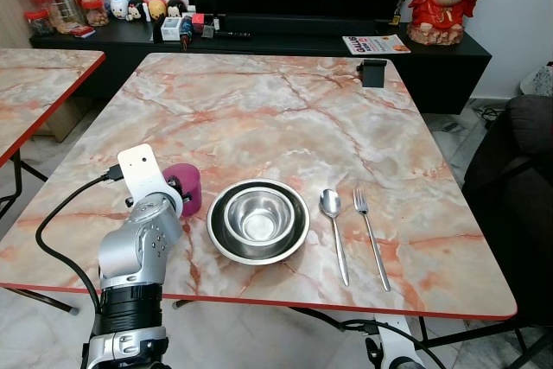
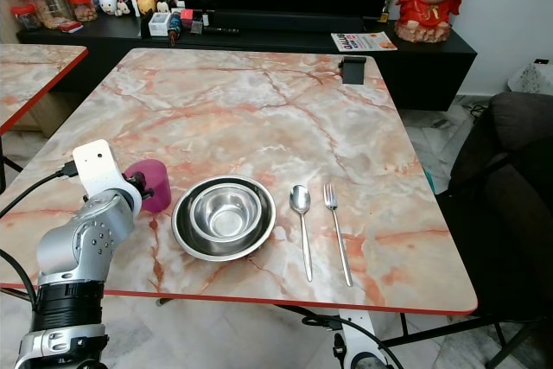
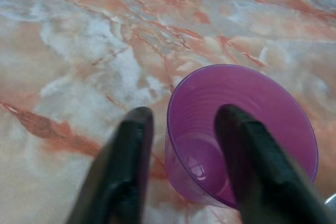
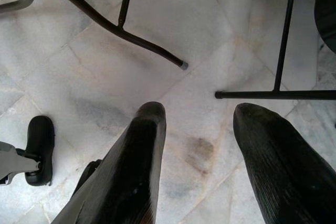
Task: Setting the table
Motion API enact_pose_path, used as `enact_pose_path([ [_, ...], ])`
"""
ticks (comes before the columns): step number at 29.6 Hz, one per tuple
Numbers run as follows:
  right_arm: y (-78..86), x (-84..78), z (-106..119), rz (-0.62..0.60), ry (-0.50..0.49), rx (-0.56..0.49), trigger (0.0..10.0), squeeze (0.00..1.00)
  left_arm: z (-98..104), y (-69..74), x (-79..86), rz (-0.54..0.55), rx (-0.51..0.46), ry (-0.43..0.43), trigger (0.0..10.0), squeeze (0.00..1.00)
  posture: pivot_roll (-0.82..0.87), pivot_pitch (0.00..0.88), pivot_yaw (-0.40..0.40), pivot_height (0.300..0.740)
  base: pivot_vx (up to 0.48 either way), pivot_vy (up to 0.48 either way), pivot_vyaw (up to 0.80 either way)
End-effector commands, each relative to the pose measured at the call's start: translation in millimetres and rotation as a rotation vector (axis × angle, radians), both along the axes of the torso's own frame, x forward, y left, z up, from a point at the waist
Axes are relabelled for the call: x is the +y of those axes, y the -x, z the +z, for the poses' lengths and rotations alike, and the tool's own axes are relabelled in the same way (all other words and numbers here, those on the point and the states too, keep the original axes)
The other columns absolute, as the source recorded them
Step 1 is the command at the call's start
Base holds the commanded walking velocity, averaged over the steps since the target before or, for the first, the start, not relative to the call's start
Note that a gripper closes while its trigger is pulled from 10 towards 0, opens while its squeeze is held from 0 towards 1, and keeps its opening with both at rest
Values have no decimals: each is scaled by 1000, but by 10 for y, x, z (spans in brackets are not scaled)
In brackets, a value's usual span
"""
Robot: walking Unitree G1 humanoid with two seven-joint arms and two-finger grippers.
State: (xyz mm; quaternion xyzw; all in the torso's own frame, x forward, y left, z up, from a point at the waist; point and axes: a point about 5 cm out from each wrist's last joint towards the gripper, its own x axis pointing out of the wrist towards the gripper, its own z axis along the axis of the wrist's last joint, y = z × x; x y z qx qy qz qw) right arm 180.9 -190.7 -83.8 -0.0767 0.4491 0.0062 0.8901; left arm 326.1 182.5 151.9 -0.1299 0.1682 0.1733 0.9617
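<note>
marble table [image 1: 259,110], black tv console [image 1: 449,58], pale tiled floor [image 4: 184,51]

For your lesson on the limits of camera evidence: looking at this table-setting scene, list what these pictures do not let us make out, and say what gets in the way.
- Purple cup, head views: near side hidden by the left arm's wrist.
- Left hand, left wrist view: one finger inside the cup, one outside; whether they press the wall is unclear.
- Magazine on the TV unit: print too small to read.
- Right hand, right wrist view: arm hangs over the floor; finger bases cut off by the edge.
</note>
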Motion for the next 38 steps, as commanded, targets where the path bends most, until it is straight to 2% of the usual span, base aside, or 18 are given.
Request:
enact_pose_path([
  [1,-39,11,18,-7,-6,-13,10000,0,162,-41,-26,-3,-78,3,10000,0,16,0,-17,740,0,0,0],
  [9,-45,11,20,-6,-6,-13,10000,0,470,-62,48,29,-243,-10,10000,0,19,0,-19,740,0,0,0],
  [12,-45,11,20,-6,-6,-13,10000,0,482,-64,51,29,-253,-11,10000,0,19,0,-19,740,0,0,0],
  [15,-48,14,22,-7,-7,-15,10000,0,681,-22,207,89,-385,-52,10000,0,18,0,-19,740,0,0,0],
  [16,-51,14,23,-7,-7,-17,10000,0,765,12,300,122,-440,-88,10000,0,18,0,-19,740,0,0,0],
  [18,-56,17,25,-8,-7,-19,10000,0,894,142,652,254,-496,-250,10000,0,22,0,-19,740,0,0,0],
  [19,-56,17,25,-8,-7,-19,10000,0,894,142,652,254,-496,-250,10000,0,22,0,-19,740,0,0,0],
  [21,-57,18,26,-9,-6,-20,10000,0,922,291,992,348,-448,-449,10000,0,30,0,-19,740,0,0,0],
  [24,-56,21,25,-11,-7,-21,10000,0,930,372,1144,380,-422,-549,10000,0,30,0,-19,740,0,0,0],
  [25,-53,25,23,-10,-8,-20,10000,0,880,436,1279,409,-374,-612,10000,0,35,0,-15,740,0,0,0],
  [26,-48,35,19,-10,-10,-19,10000,0,767,594,1552,463,-275,-724,10000,0,39,0,-13,740,0,0,0],
  [27,-46,41,18,-10,-12,-18,10000,0,704,672,1664,485,-228,-762,10000,0,39,0,-13,740,0,0,0],
  [28,-44,50,16,-10,-14,-18,10000,0,621,756,1772,503,-175,-793,10000,0,46,0,-11,740,0,0,0],
  [30,-44,56,15,-9,-15,-18,10000,0,581,790,1815,508,-151,-809,10000,0,46,0,-11,740,0,0,0],
  [33,-41,83,10,-9,-20,-17,10000,0,232,1044,2072,529,19,-931,10000,0,60,0,-7,740,0,0,0],
  [35,-38,96,8,-8,-22,-16,10000,0,29,1188,2178,556,106,-932,10000,0,55,0,-5,740,0,0,0],
  [36,-37,110,6,-8,-25,-16,10000,0,-237,1384,2277,600,216,-909,10000,0,61,0,-4,740,0,0,0],
  [38,-35,116,4,-8,-26,-15,10000,0,-348,1456,2307,601,265,-911,10000,0,62,0,-4,740,0,0,0],
])
